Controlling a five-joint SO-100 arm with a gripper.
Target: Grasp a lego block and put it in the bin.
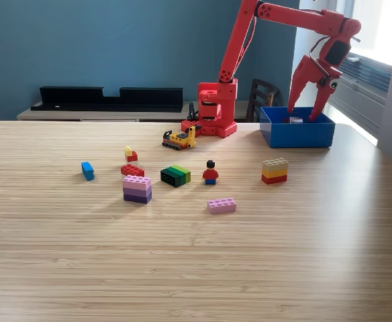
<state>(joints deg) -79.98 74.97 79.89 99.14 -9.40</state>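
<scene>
Gripper [307, 113] part open, holding nothing, tips hanging just over the blue bin [297, 133] at the exterior view's far right of the table [182, 268], small pale block [295, 120] inside bin, other lego blocks scattered mid-table.

My end effector [305, 111] hangs spread over the blue bin [297, 133] with air beneath. The near worktop [182, 268] is bare; mid-worktop, the purple stack [137, 188], green-black block [175, 176], minifigure [210, 173] and tan-topped stack [274, 170] crowd low passes.
</scene>
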